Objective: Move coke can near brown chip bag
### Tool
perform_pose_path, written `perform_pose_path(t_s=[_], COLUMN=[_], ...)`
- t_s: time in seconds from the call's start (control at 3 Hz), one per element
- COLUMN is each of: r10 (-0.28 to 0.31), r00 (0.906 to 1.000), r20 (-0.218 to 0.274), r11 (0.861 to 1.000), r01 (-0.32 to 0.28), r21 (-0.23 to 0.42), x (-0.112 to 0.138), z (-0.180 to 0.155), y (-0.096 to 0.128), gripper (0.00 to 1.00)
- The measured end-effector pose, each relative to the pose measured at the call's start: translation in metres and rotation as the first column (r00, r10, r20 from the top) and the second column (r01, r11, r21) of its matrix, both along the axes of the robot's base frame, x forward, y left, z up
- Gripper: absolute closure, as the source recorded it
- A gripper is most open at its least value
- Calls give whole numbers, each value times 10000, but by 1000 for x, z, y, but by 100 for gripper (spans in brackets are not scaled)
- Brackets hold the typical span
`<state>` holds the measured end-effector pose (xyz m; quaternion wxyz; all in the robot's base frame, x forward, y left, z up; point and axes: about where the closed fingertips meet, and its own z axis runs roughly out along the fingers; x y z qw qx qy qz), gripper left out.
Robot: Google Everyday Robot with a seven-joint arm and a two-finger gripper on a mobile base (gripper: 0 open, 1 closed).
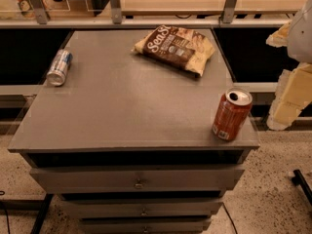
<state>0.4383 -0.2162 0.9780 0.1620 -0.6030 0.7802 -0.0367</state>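
Note:
The coke can (231,114) stands upright near the front right corner of the grey cabinet top (131,106); it is red-orange with a silver top and a white label patch. The brown chip bag (175,48) lies flat at the back of the top, right of centre, well apart from the can. My gripper (273,82) is at the right edge of the view, off the cabinet's right side and above and right of the can. Its cream fingers (292,94) are spread apart and hold nothing.
A silver-and-blue can (59,67) lies on its side near the back left edge. The cabinet has drawers (139,178) below its front edge. A rail with metal posts (115,6) runs behind it. Speckled floor (273,194) lies to the right.

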Motion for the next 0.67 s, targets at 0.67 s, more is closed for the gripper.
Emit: perform_pose_path(t_s=[0.67], r10=[125], r00=[9997], r20=[-214], r11=[9998], r01=[-122], r21=[159], x=[4], z=[-15], y=[4], gripper=[0])
